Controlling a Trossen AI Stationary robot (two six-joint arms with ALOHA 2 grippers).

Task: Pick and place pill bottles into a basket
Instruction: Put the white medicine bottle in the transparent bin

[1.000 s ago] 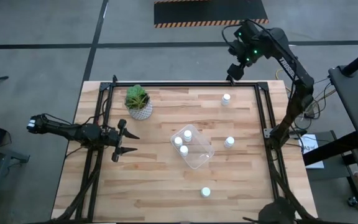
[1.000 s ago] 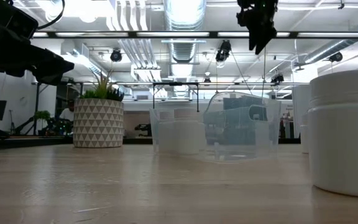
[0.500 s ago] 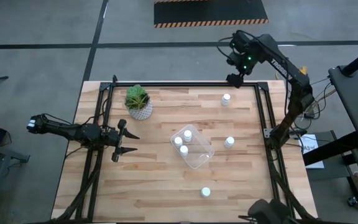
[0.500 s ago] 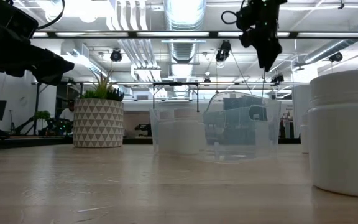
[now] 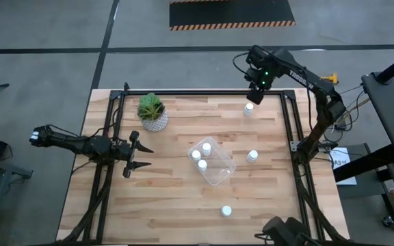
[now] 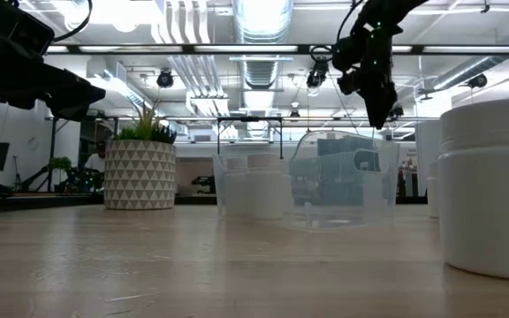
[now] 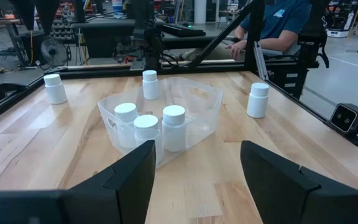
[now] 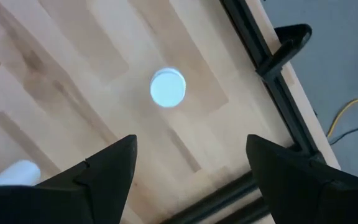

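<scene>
While my right gripper hangs with its fingers spread wide above the far right part of the table, a bottle stands upright just beneath it, its white cap showing between my fingers. Three bottles stand in the basket at mid-table. Another bottle stands just right of the basket, and one sits near the front edge. My left gripper waits open at the left side, near the plant pot.
</scene>
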